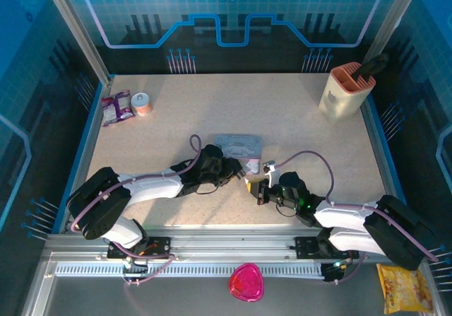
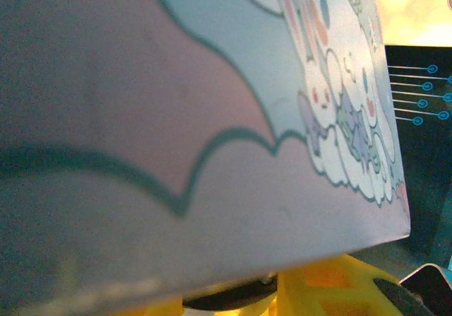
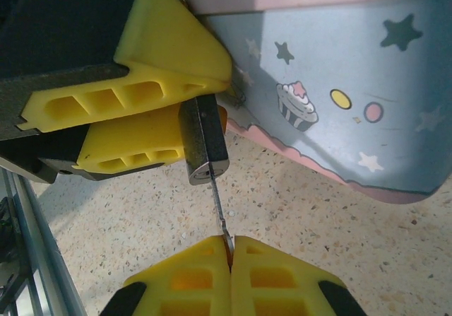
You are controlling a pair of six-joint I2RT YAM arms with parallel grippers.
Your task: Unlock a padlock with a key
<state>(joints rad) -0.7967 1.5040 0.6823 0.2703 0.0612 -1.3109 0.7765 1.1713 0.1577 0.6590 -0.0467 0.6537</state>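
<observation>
Close view of key and lock at the keyway, near the middle of the table, just in front of the tin. The padlock, a small dark metal block, is clamped between the yellow fingers of the left gripper, with its keyhole end turned toward the opposite arm. The right gripper has its jaws pressed together on the head of the key. The thin blade runs from between them up to the mouth of the keyhole; how far it has entered cannot be told. Handling, as judged: both pieces are rigid metal, very light, smooth, and liable to slip or pivot in soft pads. The blade looks slender enough to bend if it is pushed off-axis or twisted before it is seated. The lock is best held across its flat body faces, as it is here, leaving the shackle end free to spring. The key is best pinched on its flat head, with blade and keyway in one line. Lettering: no brand or stamp can be read on the padlock or the key. The tin carries no legible words, only printed pictures: a cupcake, stars and dots in the right wrist view, and pale cartoon animals on a scalloped pink band in the left wrist view.
</observation>
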